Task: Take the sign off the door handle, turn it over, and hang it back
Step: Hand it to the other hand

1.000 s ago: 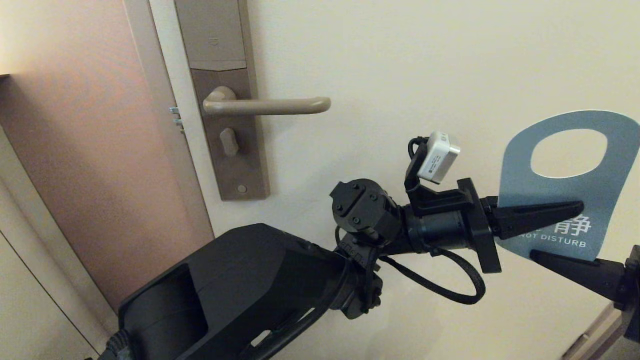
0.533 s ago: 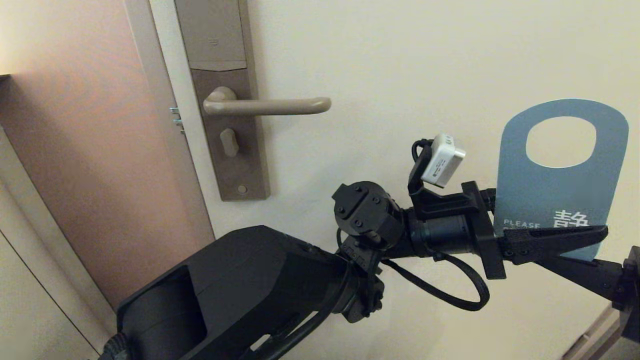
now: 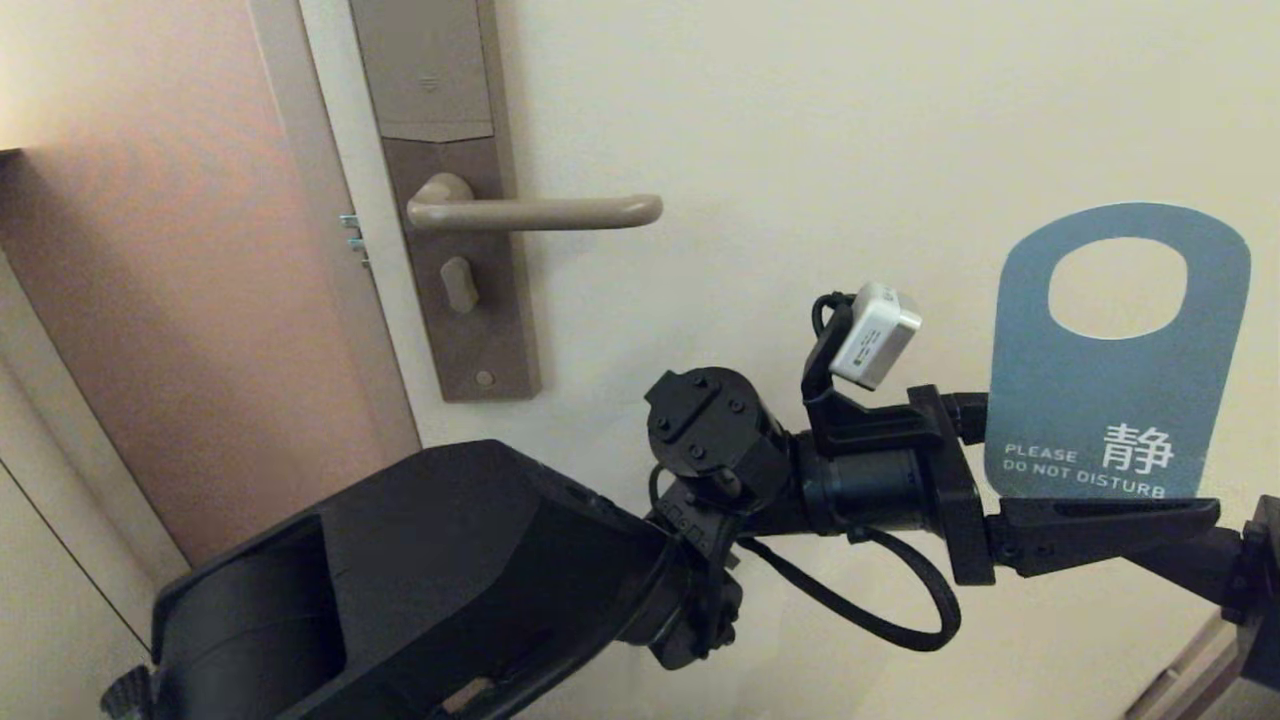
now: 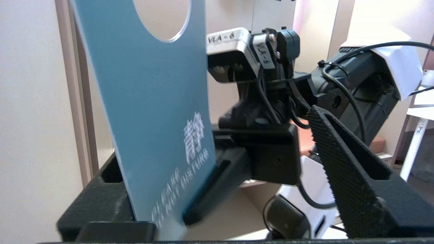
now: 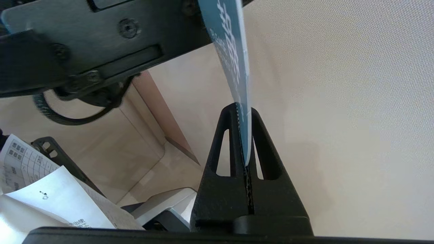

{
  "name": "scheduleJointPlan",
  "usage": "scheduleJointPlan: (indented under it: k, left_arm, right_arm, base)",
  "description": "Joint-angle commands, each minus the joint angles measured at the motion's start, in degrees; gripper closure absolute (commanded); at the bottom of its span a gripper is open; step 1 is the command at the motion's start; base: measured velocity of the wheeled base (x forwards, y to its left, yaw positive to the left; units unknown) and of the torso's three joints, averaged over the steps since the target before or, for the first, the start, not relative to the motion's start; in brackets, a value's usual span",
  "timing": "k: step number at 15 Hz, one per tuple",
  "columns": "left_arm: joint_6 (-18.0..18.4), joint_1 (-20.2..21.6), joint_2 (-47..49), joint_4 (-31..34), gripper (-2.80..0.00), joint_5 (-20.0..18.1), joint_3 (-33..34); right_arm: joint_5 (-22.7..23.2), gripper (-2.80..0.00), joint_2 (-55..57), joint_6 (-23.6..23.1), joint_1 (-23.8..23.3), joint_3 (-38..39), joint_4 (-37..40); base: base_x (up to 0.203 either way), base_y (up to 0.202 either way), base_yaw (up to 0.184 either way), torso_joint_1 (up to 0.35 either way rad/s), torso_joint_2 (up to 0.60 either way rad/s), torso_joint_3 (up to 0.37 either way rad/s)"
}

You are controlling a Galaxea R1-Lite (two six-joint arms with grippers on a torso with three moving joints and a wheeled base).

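the sign (image 3: 1105, 395) stands upright in the air with its blue "do not disturb" face to the head camera, well to the right of the door handle (image 3: 535, 211) and lower than it, in front of the pale door (image 3: 850, 120). the right gripper (image 5: 244, 135) is clenched on the bottom edge of the sign and holds it alone. the left gripper (image 4: 257, 179) is released, its fingers (image 4: 352, 173) stand wide on both sides of the card, not pressing it.

Matt blue card sign (image 3: 1115, 390), smooth satin beige metal door handle (image 3: 540, 211), serrated black plastic fingers (image 4: 352, 173)
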Motion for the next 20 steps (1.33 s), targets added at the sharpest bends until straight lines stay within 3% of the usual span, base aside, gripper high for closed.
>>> scheduleJointPlan:
  k: [1,9,20]
  left_arm:
    - [-0.10,0.66,-2.86,-1.18,-2.80,-0.29,2.69]
    - [-0.02,1.72,-12.09,-1.18,-2.80,-0.21,16.79]
    - [-0.04,0.19,-27.32,-1.18,-2.80,-0.05,37.18]
  right_arm:
    - [0.16,0.00,0.03,0.06,0.00,0.00,-0.08]
    - [0.10,0.00,-0.15,-0.03,0.00,0.35,-0.15]
    - [0.07,0.00,-2.51,-0.37,0.01,3.00,-0.07]
  base:
    - [0.000,0.000,0.000,0.000,0.00,0.000]
    - [0.000,0.000,0.000,0.000,0.00,0.000]
    - [0.000,0.000,0.000,0.000,0.00,0.000]
